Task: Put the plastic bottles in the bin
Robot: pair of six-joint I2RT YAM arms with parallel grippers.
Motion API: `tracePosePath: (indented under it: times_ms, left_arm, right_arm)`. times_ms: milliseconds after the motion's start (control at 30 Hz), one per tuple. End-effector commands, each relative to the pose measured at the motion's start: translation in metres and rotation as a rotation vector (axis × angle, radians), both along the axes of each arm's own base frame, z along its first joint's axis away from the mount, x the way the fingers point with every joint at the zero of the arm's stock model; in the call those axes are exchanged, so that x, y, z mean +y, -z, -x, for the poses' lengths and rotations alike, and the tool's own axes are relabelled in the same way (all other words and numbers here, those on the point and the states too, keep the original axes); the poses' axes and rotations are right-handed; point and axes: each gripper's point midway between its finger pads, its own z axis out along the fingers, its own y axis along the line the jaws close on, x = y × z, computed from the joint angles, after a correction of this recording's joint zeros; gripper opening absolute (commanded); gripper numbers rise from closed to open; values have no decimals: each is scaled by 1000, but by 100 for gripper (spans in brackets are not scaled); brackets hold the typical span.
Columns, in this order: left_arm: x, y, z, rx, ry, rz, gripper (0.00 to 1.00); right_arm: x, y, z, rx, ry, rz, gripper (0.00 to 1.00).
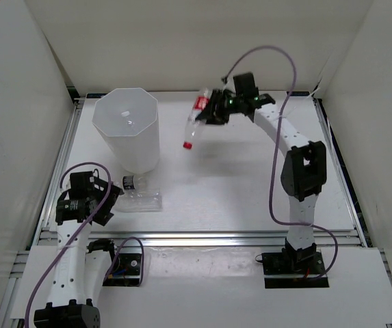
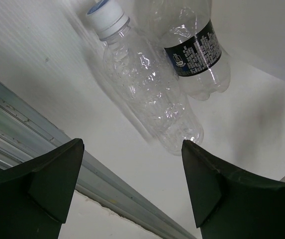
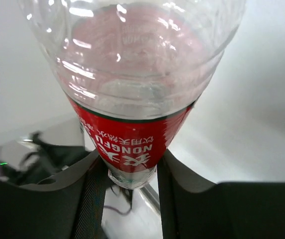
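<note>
**Red bottle up, two down on the worktop**

Your right claw clenched the red-labelled bottle at 1 o'clock, beside the bin at 10. Your left claw hung released over the label-less bottle and dark-labelled bottle at 8.

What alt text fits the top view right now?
Right hand holds the red bottle aloft, cap tilted down, just right of the white bin. Left hand, open, sits by clear bottles lying at the bin's near side.
</note>
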Motion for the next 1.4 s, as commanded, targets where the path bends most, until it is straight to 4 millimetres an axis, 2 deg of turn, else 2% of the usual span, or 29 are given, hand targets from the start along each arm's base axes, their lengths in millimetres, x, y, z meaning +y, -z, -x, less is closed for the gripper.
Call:
tracePosePath:
  times_ms: [0, 33, 67, 100, 167, 200, 267, 300, 367, 400, 433, 533, 567, 600, 633, 667, 700, 733, 767, 800, 867, 933, 1000, 1033, 1100, 1133, 1233, 1300, 1367]
  left_arm:
    - [5, -1, 0, 7, -63, 5, 89]
    - [5, -3, -1, 10, -40, -9, 89]
    - [3, -7, -4, -12, -15, -8, 89]
    - [1, -10, -7, -30, 8, -3, 89]
    - [-8, -15, -12, -62, 61, 26, 94]
    - [-10, -14, -14, -72, 69, 36, 100]
    - [-17, -13, -15, -77, 93, 71, 100]
    - [-20, -10, -15, -78, 101, 82, 100]
    - [-22, -7, -15, -77, 107, 92, 100]
    - [-24, -2, -12, -63, 113, 104, 100]
    - [-24, 0, -13, -63, 113, 104, 100]
    - [-27, 5, -13, -73, 135, 116, 100]
    - [-30, 8, -10, -61, 136, 136, 100]
    - [-32, 6, -13, -77, 143, 142, 100]
    - [-36, 8, -14, -76, 150, 171, 100]
    - [-39, 10, -15, -67, 147, 189, 100]
    - [-38, 9, -17, -76, 148, 187, 100]
    - [-38, 7, -20, -88, 138, 192, 100]
    - [-39, 10, -19, -79, 129, 200, 100]
    - [-39, 13, -19, -77, 110, 213, 100]
    - [-35, 17, -24, -85, 74, 202, 100]
    - [-29, 27, -26, -74, 29, 192, 100]
    - [-25, 31, -29, -73, -3, 186, 100]
    - [-23, 32, -32, -74, -10, 175, 100]
    - [-18, 42, -33, -60, -38, 159, 100]
    - [-16, 44, -36, -55, -44, 152, 100]
    - [-8, 58, -37, -11, -81, 120, 100]
    - [-4, 61, -42, -10, -92, 103, 100]
    - [-2, 73, -40, 28, -99, 98, 100]
  right_arm:
    - [25, -172, -6, -435, 0, -131, 15]
    - [34, -176, -14, -430, 14, -119, 15]
    - [46, -243, -9, -587, 41, -180, 15]
    - [57, -247, -15, -607, 55, -191, 15]
    - [83, -283, -3, -699, 63, -287, 15]
    - [91, -281, -1, -716, 73, -294, 18]
    - [114, -300, 5, -809, 92, -347, 21]
    - [131, -283, -4, -797, 79, -344, 22]
    - [149, -285, 10, -839, 30, -366, 31]
    - [153, -275, 8, -893, 33, -308, 37]
    - [164, -264, 14, -922, 12, -272, 56]
    - [159, -251, 12, -993, -46, -166, 98]
    - [151, -255, 12, -1010, -49, -143, 100]
    - [129, -280, 20, -1048, -36, -139, 100]
    - [118, -286, 22, -1057, -32, -124, 100]
    - [87, -325, 30, -1111, 29, -141, 100]
    - [73, -341, 32, -1139, 68, -146, 100]
    - [54, -352, 28, -1155, 117, -132, 100]
    - [46, -345, 27, -1135, 126, -118, 100]
    - [33, -357, 38, -1137, 129, -133, 100]
    - [20, -354, 46, -1099, 115, -121, 100]
    - [21, -325, 60, -1008, 36, -85, 100]
    - [20, -309, 73, -953, -20, -74, 100]
    - [22, -286, 79, -899, -60, -57, 100]
    - [10, -285, 94, -895, -81, -60, 100]
    - [6, -266, 95, -850, -93, -36, 100]
    - [-14, -270, 111, -848, -94, -44, 100]
    - [-20, -256, 114, -813, -94, -22, 100]
    - [-26, -256, 122, -817, -98, -16, 100]
